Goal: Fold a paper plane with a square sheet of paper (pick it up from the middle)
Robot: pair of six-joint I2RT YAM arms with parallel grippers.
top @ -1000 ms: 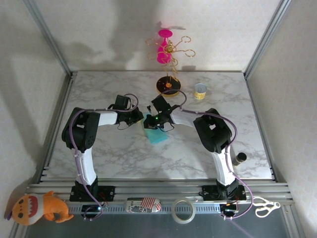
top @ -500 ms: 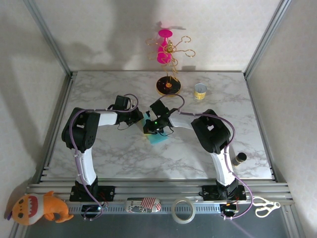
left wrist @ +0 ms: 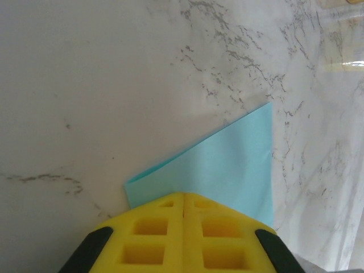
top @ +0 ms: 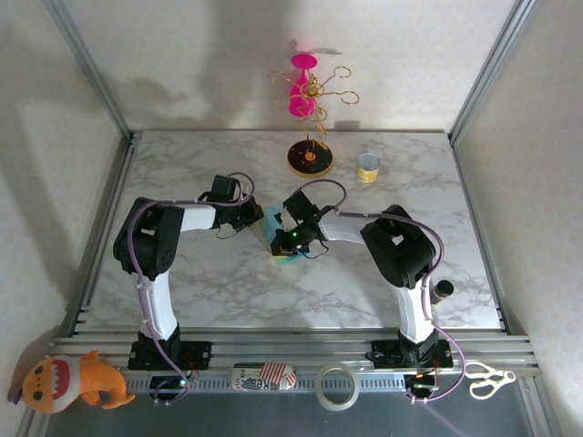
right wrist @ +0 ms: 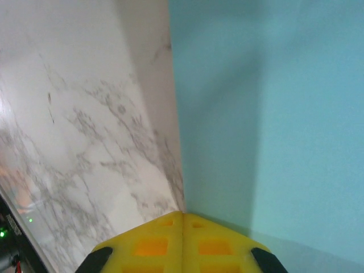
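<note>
From above, the right end effector (top: 282, 244) hides most of the teal paper (top: 286, 259).

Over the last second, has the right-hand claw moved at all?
Yes. The right claw has slid toward the near edge of the table, farther from the round black-and-yellow stand base, over the teal paper.
</note>
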